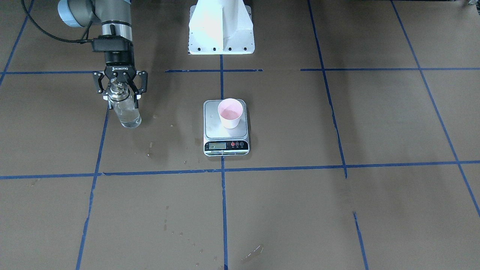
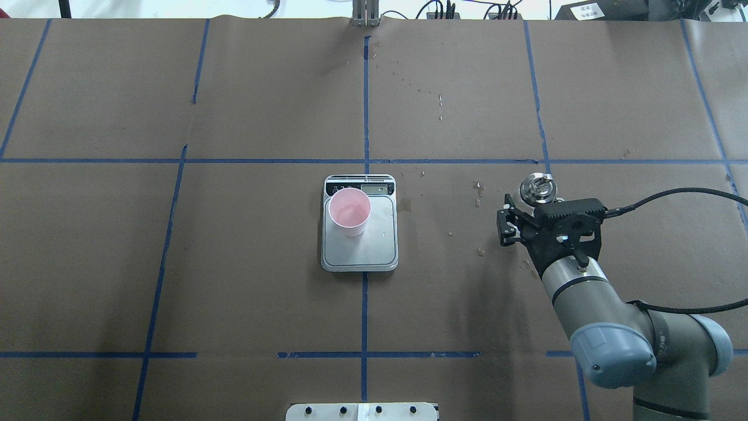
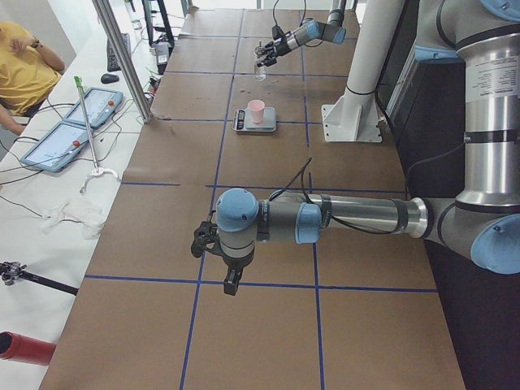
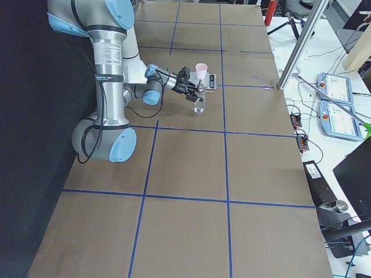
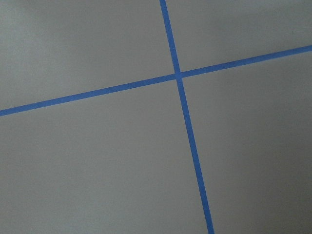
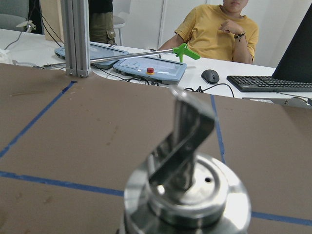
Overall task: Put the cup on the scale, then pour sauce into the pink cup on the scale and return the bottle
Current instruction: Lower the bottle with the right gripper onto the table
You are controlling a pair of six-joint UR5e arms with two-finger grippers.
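Note:
The pink cup [image 1: 231, 112] stands upright on the steel platform of the scale [image 1: 213, 129], towards its display end. The glass bottle [image 1: 126, 112], with clear sauce [image 1: 130, 117] inside, is held up above the paper well to the robot's right of the scale. My right gripper [image 1: 122, 98] holds it at a slant, its fingers closed on either side near the top. The spout [image 6: 187, 131] fills the right wrist view. My left gripper [image 3: 201, 240] hovers far off over bare paper, fully open.
The white robot pedestal [image 1: 221, 28] stands behind the scale. Small droplets [image 2: 479, 188] dot the brown paper between the scale and the bottle. Beyond the far table edge are an aluminium post [image 6: 75, 36], control panels and a seated person [image 6: 219, 29].

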